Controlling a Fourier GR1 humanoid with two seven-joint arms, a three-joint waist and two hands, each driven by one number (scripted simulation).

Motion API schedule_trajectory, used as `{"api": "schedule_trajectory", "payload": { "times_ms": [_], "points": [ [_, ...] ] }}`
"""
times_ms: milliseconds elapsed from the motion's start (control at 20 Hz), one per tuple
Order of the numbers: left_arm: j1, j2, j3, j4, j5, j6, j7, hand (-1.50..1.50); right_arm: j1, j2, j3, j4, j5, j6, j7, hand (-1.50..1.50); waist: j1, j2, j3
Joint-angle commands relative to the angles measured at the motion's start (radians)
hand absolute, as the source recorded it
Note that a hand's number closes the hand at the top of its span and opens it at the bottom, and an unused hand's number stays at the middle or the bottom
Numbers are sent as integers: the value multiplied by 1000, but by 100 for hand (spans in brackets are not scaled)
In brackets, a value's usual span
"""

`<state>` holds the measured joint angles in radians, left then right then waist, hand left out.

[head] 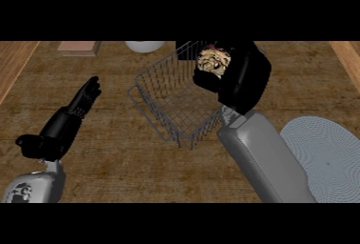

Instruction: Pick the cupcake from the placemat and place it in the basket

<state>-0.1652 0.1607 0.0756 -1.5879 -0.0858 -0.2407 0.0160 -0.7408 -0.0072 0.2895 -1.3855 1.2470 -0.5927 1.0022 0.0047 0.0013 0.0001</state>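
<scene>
My right hand [243,76] is raised over the far right side of the wire basket [169,107], its fingers curled round the cupcake [213,61], whose pale frosted top shows between them. The basket is a grey wire frame standing mid-counter with nothing visible inside it. The round grey placemat [327,157] lies at the right, to the right of my right forearm, with nothing on it. My left hand [67,121] rests at the left of the basket, fingers straight and pointing away, holding nothing.
At the far edge of the wooden counter sit a pinkish block [79,47] and a white rounded object [145,45]. Light wooden strips border the counter at the left and right.
</scene>
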Motion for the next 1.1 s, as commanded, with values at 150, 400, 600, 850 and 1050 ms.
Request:
{"api": "schedule_trajectory", "payload": {
  "times_ms": [150, 400, 600, 850, 1050],
  "points": [
    [-28, 31, 40, 21, 36, -36, -3, 0, -2, 7, -103, 30, -45, -112, -71, -150, -2, -1, 0],
    [-16, -37, -38, 2, -46, 31, 13, 0, -31, 7, -117, 67, -63, -104, -126, -150, 1, -1, 0],
    [-53, 0, 11, -1, 0, 1, 39, 0, -38, 7, -141, -10, -163, -128, -193, -150, -1, 0, 0],
    [-9, 15, 20, 19, -7, -12, -21, 0, -14, 7, -206, -87, -188, -185, -134, -150, -3, -1, 0],
    [15, 19, 37, 5, 17, -22, -9, 0, 62, -29, -260, -267, -327, -85, -140, -150, -13, -5, 0]
  ]
}}
